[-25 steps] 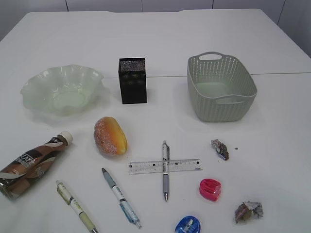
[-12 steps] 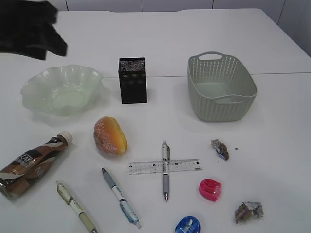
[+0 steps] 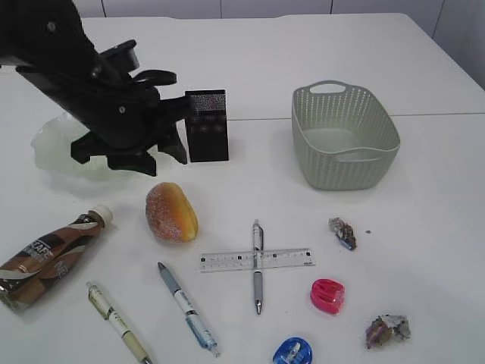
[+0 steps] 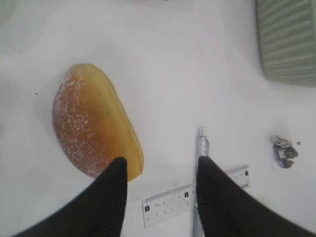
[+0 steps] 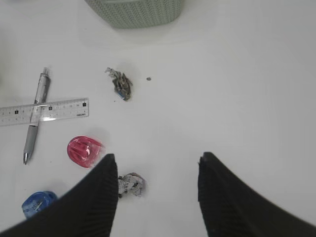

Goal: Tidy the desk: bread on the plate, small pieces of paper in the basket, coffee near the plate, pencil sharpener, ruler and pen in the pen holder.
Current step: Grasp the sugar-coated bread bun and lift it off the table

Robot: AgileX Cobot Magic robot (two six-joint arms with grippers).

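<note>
Left arm over the bread, nothing tidied yet

The left gripper (image 4: 160,170) hangs above the bread (image 3: 172,211), fingers apart and empty, with the roll off toward its left finger and the ruler (image 3: 257,260) below the gap; come straight down from here and I reckon it lands beside the roll or nudges it along the table. The plate (image 3: 47,144) sits right behind, half hidden by the arm, so a careless swing could clip its rim. The right gripper (image 5: 157,170) is also spread and empty, above a paper scrap (image 5: 131,184). The coffee bottle (image 3: 47,255) lies flat at the left, its label too blurred to read; the ruler shows only small digits
</note>
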